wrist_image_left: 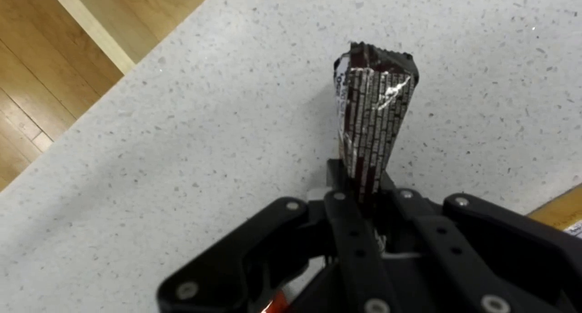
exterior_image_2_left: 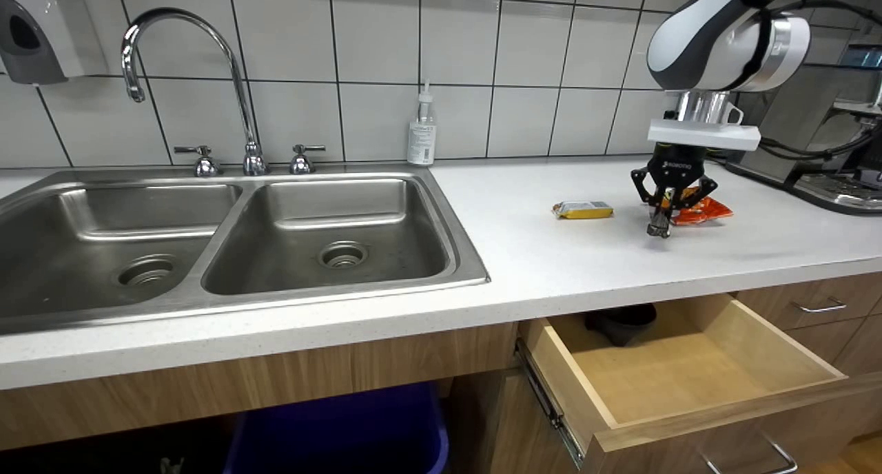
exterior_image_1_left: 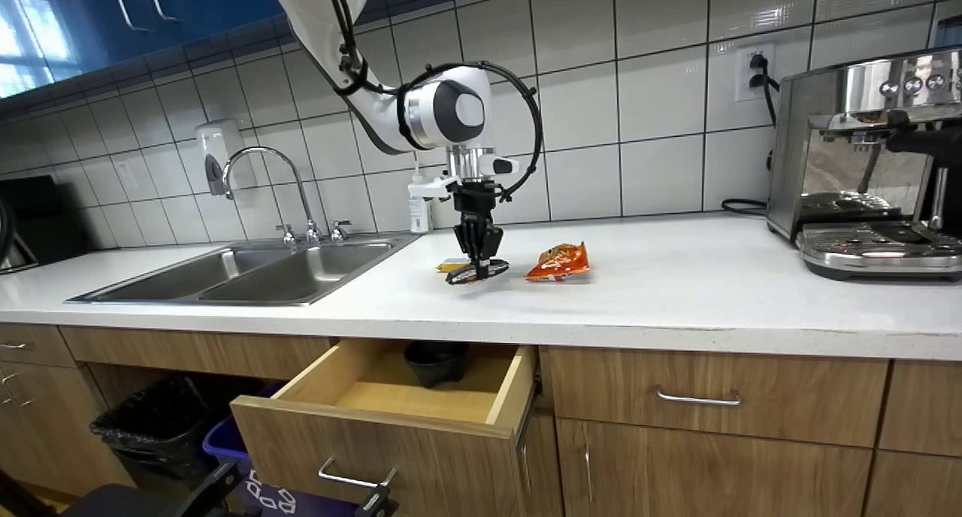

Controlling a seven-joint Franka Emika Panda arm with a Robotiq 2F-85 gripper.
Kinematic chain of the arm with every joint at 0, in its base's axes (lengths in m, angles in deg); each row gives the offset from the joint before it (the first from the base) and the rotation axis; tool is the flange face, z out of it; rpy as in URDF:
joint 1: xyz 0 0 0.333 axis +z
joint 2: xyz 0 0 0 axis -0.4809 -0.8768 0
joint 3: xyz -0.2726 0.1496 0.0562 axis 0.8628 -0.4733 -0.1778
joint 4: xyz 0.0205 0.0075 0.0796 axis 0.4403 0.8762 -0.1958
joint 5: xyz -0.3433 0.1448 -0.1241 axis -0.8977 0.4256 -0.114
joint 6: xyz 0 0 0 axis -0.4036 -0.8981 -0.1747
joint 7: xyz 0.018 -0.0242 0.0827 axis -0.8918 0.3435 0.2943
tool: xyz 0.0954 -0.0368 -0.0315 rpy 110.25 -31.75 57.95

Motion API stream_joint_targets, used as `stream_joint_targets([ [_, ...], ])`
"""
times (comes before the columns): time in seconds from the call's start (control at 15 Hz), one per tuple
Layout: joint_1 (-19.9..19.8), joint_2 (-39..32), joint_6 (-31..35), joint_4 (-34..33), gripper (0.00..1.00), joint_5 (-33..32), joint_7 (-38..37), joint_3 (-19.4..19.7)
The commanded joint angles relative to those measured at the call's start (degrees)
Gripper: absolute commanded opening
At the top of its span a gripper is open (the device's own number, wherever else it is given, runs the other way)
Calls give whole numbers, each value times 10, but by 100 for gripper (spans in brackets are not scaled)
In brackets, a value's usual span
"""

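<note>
We saw the gripper (wrist_image_left: 361, 179) closed around a dark-wrapped bar (wrist_image_left: 376, 108), its jaws pinching the narrow sides while one crimped end stuck out past them, covered in rows of small pale print (too fine for us to read). The bar was held low over the white speckled countertop (exterior_image_1_left: 676, 276); we could not tell whether its underside touched the surface. An orange packet (exterior_image_1_left: 560, 262), glossy and creased, lay just beside the gripper, and a sliver of it showed at the bottom of the wrist view. A yellow packet (exterior_image_2_left: 583, 210) lay on the gripper's sink side, and in an exterior view we saw it partly hidden behind the bar. In both exterior views a drawer (exterior_image_1_left: 421, 457) stood pulled out below the counter, and we noticed a black cup (exterior_image_1_left: 436, 364) inside, towards the back. A faucet (exterior_image_2_left: 254, 160) arched over the double sink (exterior_image_2_left: 446, 226), with a pump bottle (exterior_image_2_left: 422, 142) near the sink's rear corner, by the tiled wall (exterior_image_2_left: 377, 40). We also found a coffee machine (exterior_image_1_left: 860, 164) on the counter, well apart from the sink, and a blue bin (exterior_image_2_left: 337, 433) beneath the counter near the drawer.
</note>
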Motion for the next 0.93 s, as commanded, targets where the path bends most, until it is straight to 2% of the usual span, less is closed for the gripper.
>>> stream_joint_targets([
  [0.0, 7, 51, 7, 56, 4, 2, -11, -1],
  [0.47, 17, 120, 35, 157, 4, -1, -17, -1],
  [0.87, 31, 194, 74, 276, 4, -12, -41, 1],
])
